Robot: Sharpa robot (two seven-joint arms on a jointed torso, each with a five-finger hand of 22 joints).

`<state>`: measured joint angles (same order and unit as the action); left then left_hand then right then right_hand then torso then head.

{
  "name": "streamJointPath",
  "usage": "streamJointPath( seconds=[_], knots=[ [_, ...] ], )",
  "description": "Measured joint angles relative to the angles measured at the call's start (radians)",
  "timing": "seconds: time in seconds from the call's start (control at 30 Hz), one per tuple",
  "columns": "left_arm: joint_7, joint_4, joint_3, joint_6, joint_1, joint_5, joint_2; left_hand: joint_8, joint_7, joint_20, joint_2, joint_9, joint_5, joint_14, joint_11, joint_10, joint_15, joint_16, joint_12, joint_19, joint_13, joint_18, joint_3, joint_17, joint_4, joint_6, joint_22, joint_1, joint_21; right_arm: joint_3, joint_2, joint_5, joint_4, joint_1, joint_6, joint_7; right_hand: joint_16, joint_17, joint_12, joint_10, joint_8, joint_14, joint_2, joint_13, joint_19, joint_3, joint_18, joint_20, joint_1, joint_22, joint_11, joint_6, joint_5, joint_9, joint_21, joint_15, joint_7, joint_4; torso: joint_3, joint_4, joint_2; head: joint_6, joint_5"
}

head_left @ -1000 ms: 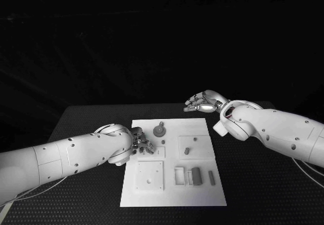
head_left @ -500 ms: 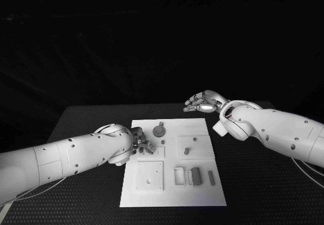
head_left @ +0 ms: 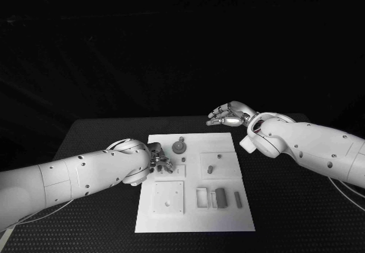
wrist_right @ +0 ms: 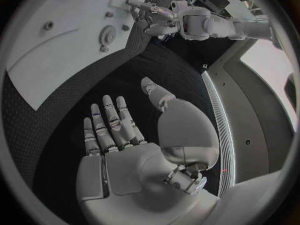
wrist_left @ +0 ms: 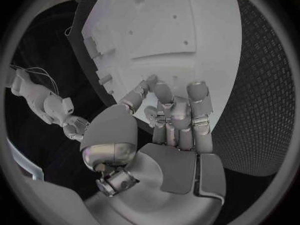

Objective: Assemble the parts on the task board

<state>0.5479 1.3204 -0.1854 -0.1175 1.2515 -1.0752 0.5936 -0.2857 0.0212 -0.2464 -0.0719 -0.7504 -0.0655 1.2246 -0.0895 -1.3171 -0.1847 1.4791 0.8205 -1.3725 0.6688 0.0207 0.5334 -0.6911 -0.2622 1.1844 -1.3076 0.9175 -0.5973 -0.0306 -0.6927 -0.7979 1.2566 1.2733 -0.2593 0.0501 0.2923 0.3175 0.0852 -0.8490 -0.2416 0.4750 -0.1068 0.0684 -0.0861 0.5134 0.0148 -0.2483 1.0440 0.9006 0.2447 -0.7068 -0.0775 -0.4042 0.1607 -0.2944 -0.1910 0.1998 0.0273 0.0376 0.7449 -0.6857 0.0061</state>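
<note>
Left hand: down on the left edge of the task board, fingers curled in together over the white surface. The left wrist view shows the fingertips bunched close above the board; whether a small part sits between them cannot be told.

Just beyond the left hand's fingertips, farther from the robot, a round gear-like part stands on the board. To the hand's inner side, a square recessed plate holds a short upright peg. Nearer the robot from the hand lies a larger square plate with a small hole. Beside that plate, toward the right arm, sit a small open frame, a dark rectangular block and a slim bar, side by side.

Right hand: off the board, raised above the black table past the board's far right corner. Palm open, fingers spread and lightly bent, nothing held. In the right wrist view the gear-like part and the board lie well apart from this hand, beyond its fingertips.
</note>
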Motion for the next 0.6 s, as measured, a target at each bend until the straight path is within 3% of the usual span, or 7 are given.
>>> streamJointPath(
  seconds=[0.6],
  knots=[
    [0.002, 0.000, 0.000, 0.005, 0.001, -0.015, -0.004, -0.006, 0.000, 0.004, -0.005, -0.003, 0.001, 0.005, 0.004, -0.003, 0.003, -0.001, 0.000, -0.004, -0.003, -0.003, -0.002, -0.001, 0.007, 0.007, 0.000, 0.005, 0.000, 0.000, 0.000, 0.000, 0.000, 0.000, 0.001, 0.000, 0.000, 0.000, 0.000, 0.000, -0.003, 0.000, 0.000, 0.000, 0.000, 0.000, 0.000, 0.000, 0.000, -0.002, 0.000, 0.000, 0.000, 0.001, 0.000, 0.000, 0.000, 0.000, -0.0006, 0.0004, 0.000, 0.001, -0.002]
  ],
)
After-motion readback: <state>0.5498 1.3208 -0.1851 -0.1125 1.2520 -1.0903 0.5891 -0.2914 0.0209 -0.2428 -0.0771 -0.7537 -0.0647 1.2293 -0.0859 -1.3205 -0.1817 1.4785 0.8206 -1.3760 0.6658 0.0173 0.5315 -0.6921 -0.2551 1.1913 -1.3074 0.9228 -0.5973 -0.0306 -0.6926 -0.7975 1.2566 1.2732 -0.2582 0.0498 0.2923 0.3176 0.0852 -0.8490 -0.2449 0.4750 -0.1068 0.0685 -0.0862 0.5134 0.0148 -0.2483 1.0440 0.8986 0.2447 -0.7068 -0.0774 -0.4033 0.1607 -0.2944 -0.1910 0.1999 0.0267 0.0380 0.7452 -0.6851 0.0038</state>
